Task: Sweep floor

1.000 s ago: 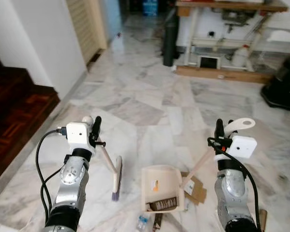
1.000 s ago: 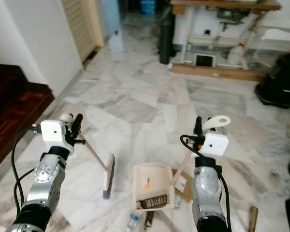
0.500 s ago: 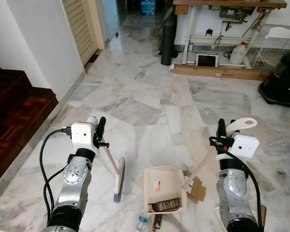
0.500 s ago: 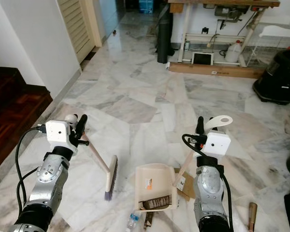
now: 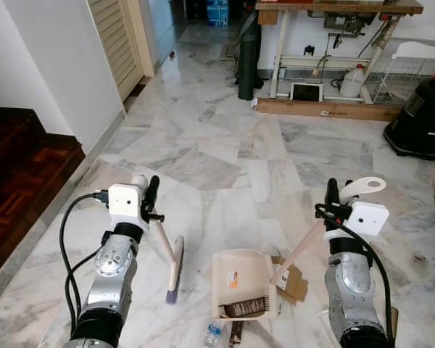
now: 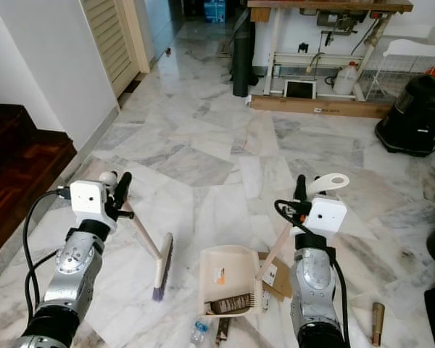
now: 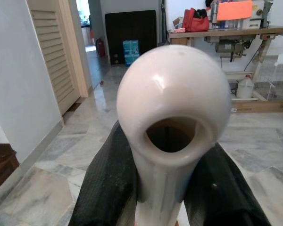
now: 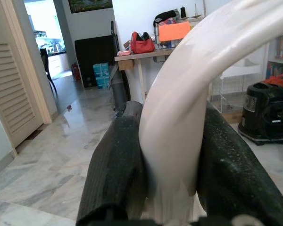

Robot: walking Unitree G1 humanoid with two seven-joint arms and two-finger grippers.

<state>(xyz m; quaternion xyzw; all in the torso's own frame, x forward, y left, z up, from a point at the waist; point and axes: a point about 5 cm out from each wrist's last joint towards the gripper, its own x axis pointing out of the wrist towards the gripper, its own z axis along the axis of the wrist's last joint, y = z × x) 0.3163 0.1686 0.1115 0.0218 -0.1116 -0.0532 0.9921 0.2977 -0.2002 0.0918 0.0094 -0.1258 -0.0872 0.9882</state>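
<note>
The left gripper (image 5: 146, 197) is clenched on the top of the broom handle (image 7: 172, 141), its black fingers (image 7: 104, 188) pressing either side of the cream plastic shaft just below the rounded end with its hanging hole. The right gripper (image 5: 331, 199) is likewise clamped on the dustpan handle (image 8: 179, 136), below its looped tip.

Since a second ago the broom head (image 5: 174, 270) has swung only slightly and still rests on the marble floor (image 5: 225, 159), just left of the dustpan (image 5: 241, 283). The camera view has hardly changed.

The pan is a beige plastic scoop with a small orange sticker, too small to read, and holds a dark brown piece, possibly cardboard. Flat cardboard (image 5: 293, 283) lies under its right edge, and a small clear bottle (image 5: 213, 335) lies near its mouth.
</note>
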